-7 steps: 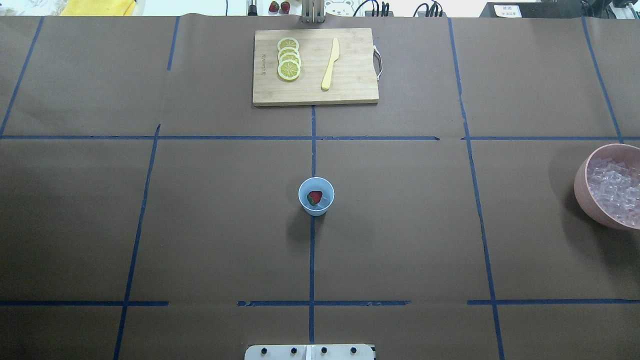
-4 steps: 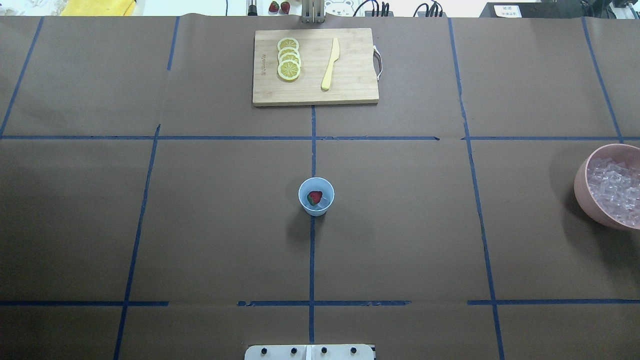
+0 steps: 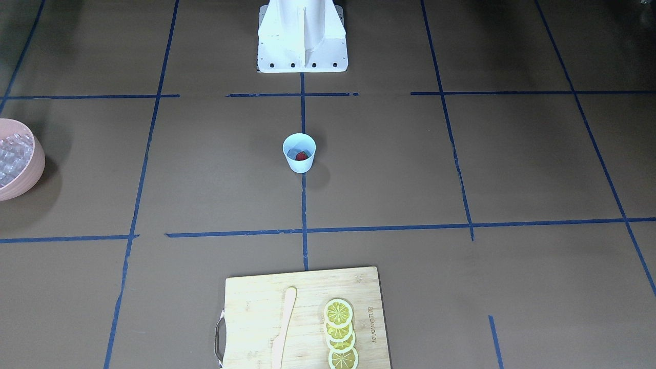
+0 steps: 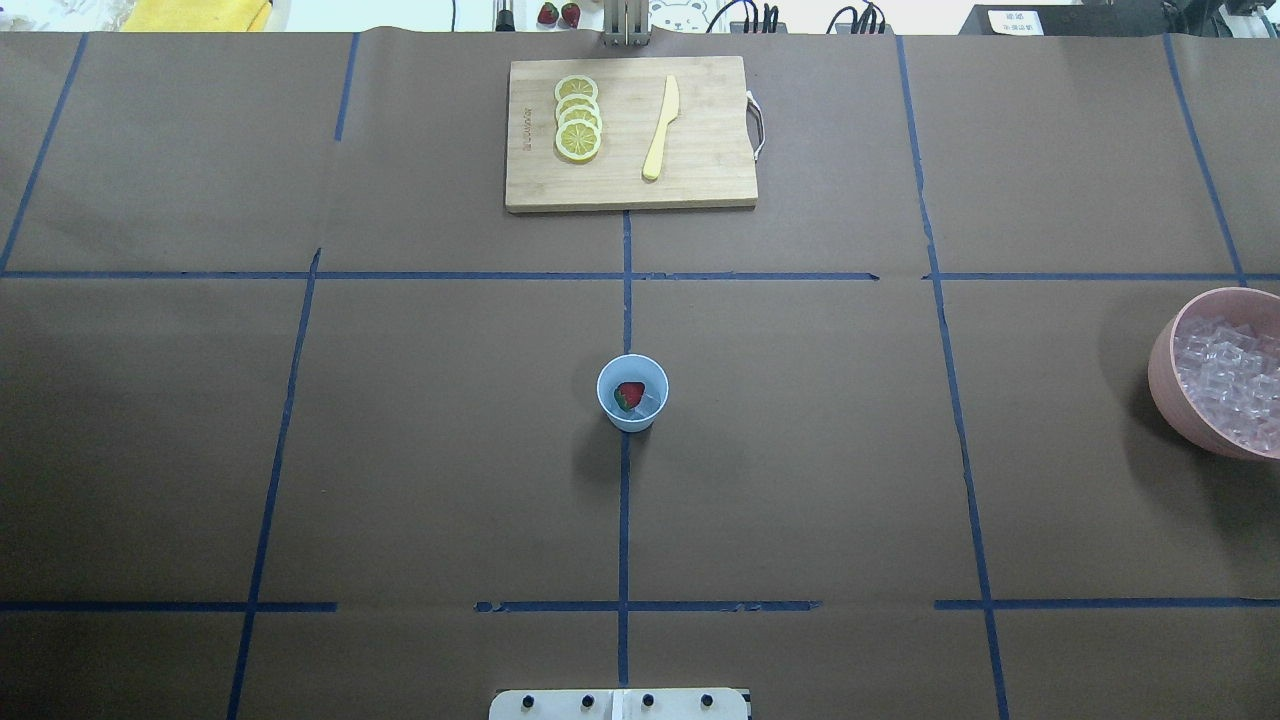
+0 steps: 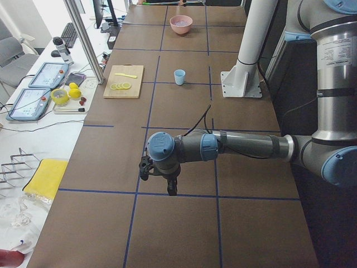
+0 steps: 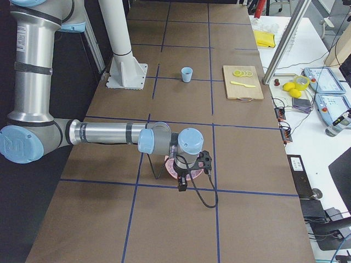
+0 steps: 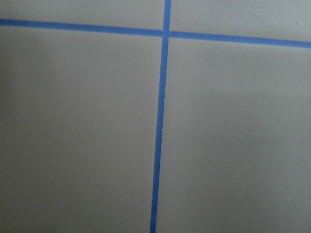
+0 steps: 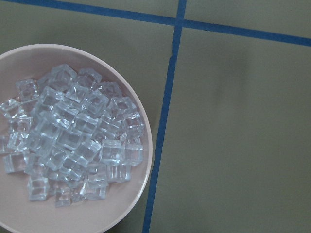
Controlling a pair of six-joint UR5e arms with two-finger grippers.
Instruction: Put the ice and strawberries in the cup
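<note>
Watching both arms first: your left tool [image 5: 162, 181] hangs well above bare tabletop [image 4: 420, 480] at a crossing of blue tape lines, well apart from everything. Your right tool [image 6: 189, 174] hangs over the pink bowl [image 8: 147, 145]. Neither wrist camera shows its own fingers and only the side views catch the tools, but both are wide open and hold nothing.

On to the middle. One cup [image 4: 632, 393] stands upright on the centre tape line. Inside it lies one strawberry [image 4: 629, 394], with at least one cube of ice [image 4: 651, 403] beside it. I cannot count any more cubes in there.

So I judge the berry part done and the ice part in hand. With your right tool placed above the bowl, the next move looks like a descent onto a single cube. Pick one at the top of the heap, close squarely on it, since clear cubes may slip, then carry it across to the cup's mouth.

Out at your right edge is the one pink bowl, heaped with ice [image 8: 73, 141], far too many cubes to count.

Farther out lies one cutting board [image 4: 710, 175] carrying four lemon slices [image 4: 578, 118] in an overlapping row and one yellow knife [image 4: 660, 128].

Beyond the far edge sit two spare red berries [image 4: 558, 14].
</note>
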